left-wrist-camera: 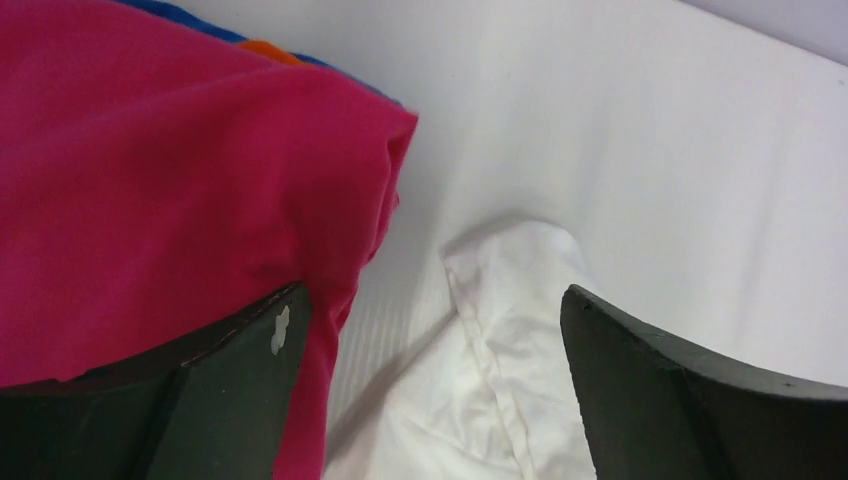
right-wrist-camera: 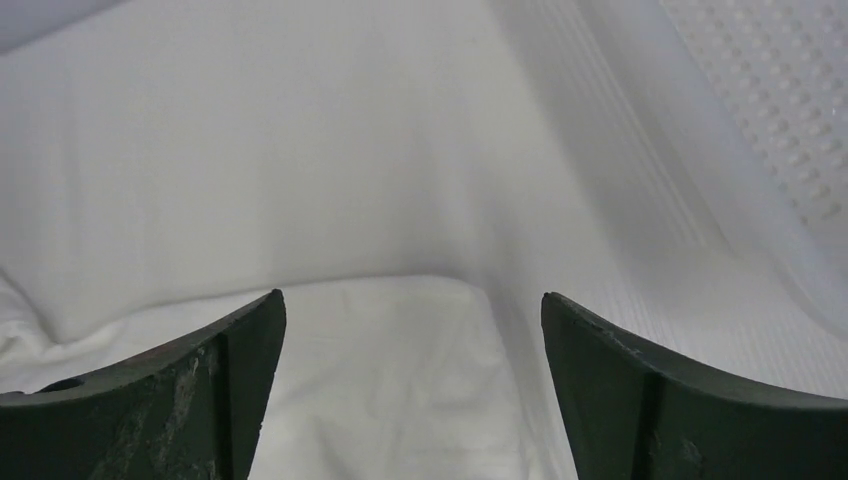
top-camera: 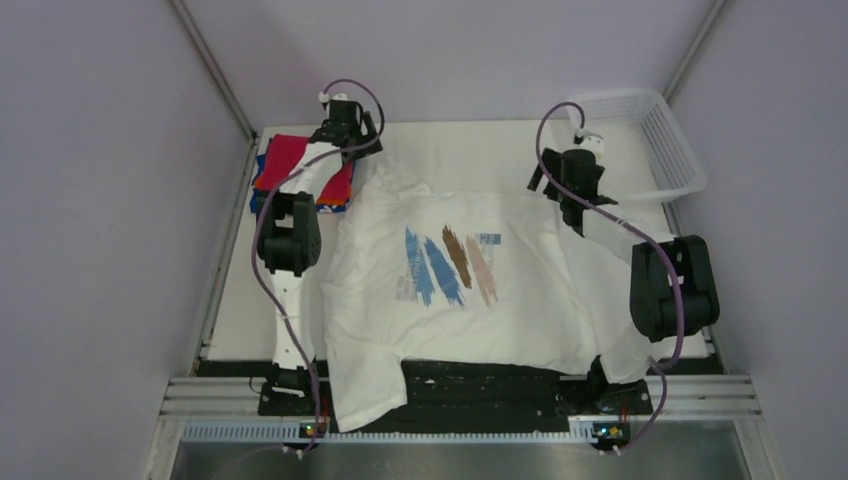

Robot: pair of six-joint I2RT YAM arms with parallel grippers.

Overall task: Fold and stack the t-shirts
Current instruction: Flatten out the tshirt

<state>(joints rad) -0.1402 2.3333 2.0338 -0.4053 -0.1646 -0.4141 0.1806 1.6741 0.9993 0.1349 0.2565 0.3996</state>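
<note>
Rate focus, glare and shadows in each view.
Top external: fairly sharp, evenly lit, white t-shirt nearly blends into table. Left wrist: magenta shirt soft, casting a faint shadow. Right wrist: low contrast white-on-white, basket mesh blurred.

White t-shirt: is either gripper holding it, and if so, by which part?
Nothing is held. The left gripper and right gripper are both open, each with a far corner of the white t-shirt lying on the table below it.
</note>
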